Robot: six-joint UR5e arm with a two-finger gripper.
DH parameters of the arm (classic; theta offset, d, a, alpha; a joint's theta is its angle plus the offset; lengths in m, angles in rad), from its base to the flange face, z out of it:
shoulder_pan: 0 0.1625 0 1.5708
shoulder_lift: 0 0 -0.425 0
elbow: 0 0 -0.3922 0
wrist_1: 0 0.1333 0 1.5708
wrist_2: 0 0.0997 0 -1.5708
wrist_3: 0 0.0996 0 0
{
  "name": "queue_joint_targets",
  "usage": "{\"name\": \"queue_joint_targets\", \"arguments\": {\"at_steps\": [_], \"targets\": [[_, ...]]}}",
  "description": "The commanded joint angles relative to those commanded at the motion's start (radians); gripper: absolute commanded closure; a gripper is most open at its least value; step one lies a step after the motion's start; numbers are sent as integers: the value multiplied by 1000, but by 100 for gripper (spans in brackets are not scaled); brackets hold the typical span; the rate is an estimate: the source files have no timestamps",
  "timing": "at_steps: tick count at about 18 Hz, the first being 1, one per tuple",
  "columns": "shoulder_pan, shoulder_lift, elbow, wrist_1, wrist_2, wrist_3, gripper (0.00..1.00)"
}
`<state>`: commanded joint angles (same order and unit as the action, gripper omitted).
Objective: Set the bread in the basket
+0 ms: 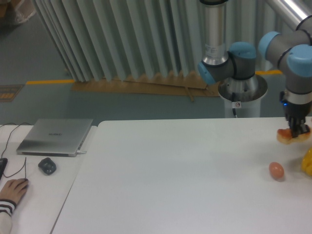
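Observation:
The bread (287, 137), a small golden-orange bun, hangs above the table at the far right. My gripper (297, 132) points straight down and is shut on it, its dark fingers pinching the bun's middle. The basket is out of view. A smooth brown egg-shaped thing (276, 170) lies on the table below and to the left of the bread.
A bright yellow thing (307, 162) is cut off by the right edge, just below the bread. On the side desk at left lie a closed laptop (55, 137), a mouse (47, 166) and a person's hand (10, 190). A grey pedestal (242, 93) stands behind the white table (170, 180).

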<state>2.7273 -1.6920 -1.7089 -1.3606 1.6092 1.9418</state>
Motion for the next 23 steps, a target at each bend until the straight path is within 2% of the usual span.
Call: {"name": "queue_joint_targets", "arguments": {"at_steps": [4, 11, 17, 23], "targets": [[77, 0, 34, -40, -8, 120, 80], [199, -15, 64, -40, -9, 317, 80], [256, -58, 109, -31, -9, 463, 80], [316, -136, 158, -22, -11, 577, 80]]}}
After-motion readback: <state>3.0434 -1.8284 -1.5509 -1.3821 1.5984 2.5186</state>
